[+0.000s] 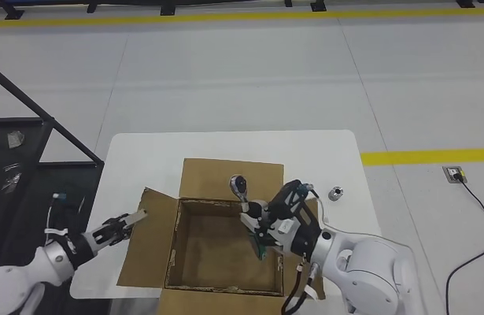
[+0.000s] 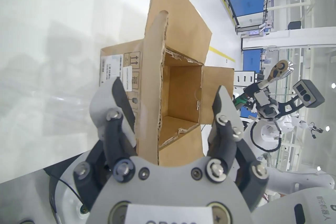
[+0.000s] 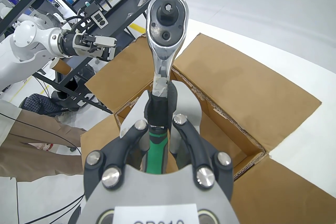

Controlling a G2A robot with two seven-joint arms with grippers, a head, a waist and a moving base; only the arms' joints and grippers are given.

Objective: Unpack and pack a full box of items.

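Closest to me, my right gripper (image 3: 161, 101) is clamped on the ratchet wrench (image 3: 168, 22). Its 2 fingers (image 3: 190, 104) press the black part of the handle, just above the green grip. A wrap of grey tape sits on the neck beyond my fingertips. The chrome head rises past it with its square drive facing my wrist camera.

Seen from above, I hold the wrench over the 3 o'clock side of the open cardboard box (image 1: 214, 252). It is tilted, with the head toward 11 o'clock over the 12 o'clock flap (image 1: 218, 177) and the green handle end above the box's opening. The box sits in the middle of the white table (image 1: 147, 157), its flaps folded outward.

My left gripper (image 2: 168, 84) is at the outer edge of the 9 o'clock flap (image 1: 151, 240), pointing toward 3 o'clock. Its fingers (image 2: 120, 96) are spread wide apart, and that flap's edge stands between them, closer to 1 finger. I cannot tell whether either pad touches the cardboard.

On the table at 2 o'clock from the box, apart from it, stands a small metal cylinder (image 1: 336, 192).
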